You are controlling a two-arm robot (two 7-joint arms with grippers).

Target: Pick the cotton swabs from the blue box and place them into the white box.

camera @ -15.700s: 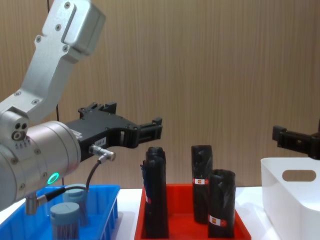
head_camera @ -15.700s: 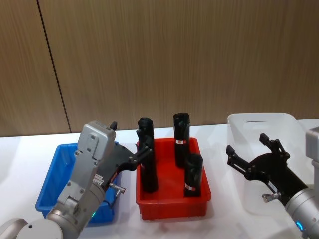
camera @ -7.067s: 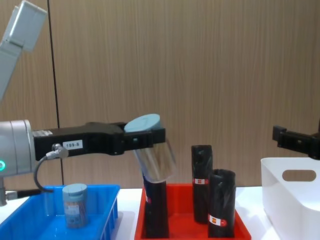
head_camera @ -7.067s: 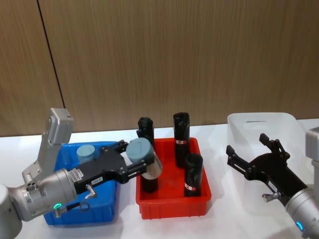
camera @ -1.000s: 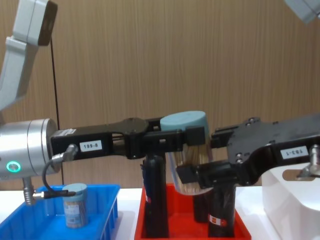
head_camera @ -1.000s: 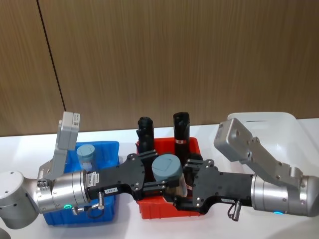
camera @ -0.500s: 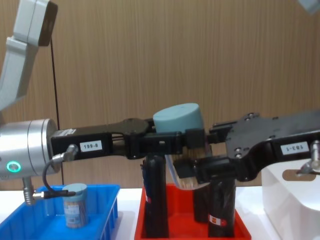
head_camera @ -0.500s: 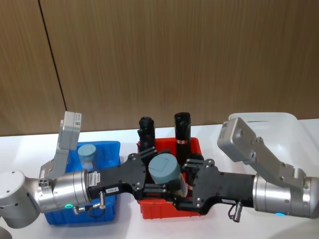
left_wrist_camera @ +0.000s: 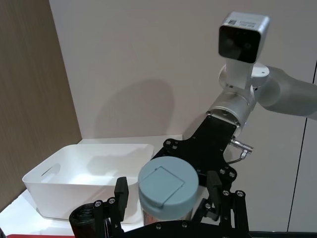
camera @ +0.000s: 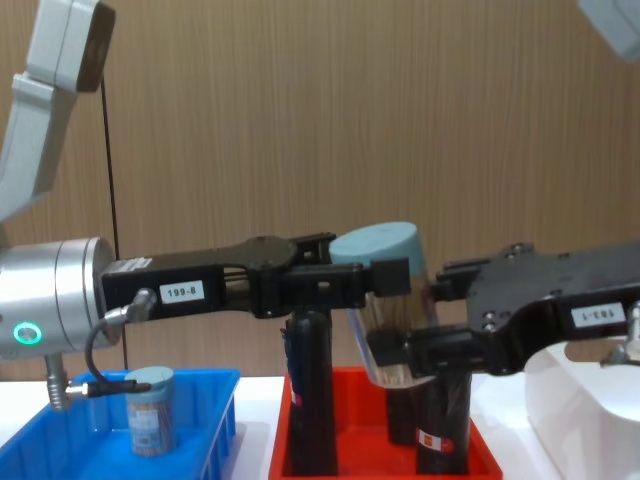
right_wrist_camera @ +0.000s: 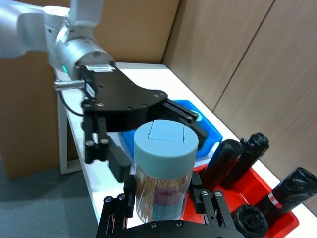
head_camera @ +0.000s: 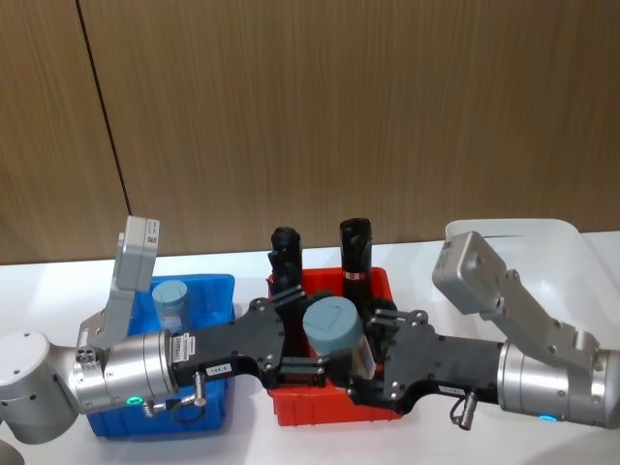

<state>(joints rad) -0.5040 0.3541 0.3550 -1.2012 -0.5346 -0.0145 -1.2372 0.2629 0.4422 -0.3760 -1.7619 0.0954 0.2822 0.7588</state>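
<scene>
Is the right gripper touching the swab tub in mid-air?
Touching. In the right wrist view the right gripper's fingers press both sides of the swab tub, with no gap. The left gripper is at the tub too.

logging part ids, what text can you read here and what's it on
"199-8": white tag on the left hand.
"183-1", upside down, not certain: white tag on the right hand, shut on the tub.
Red-white labels on the black rolls: too small to read.
Both hands meet over the red tray.
</scene>
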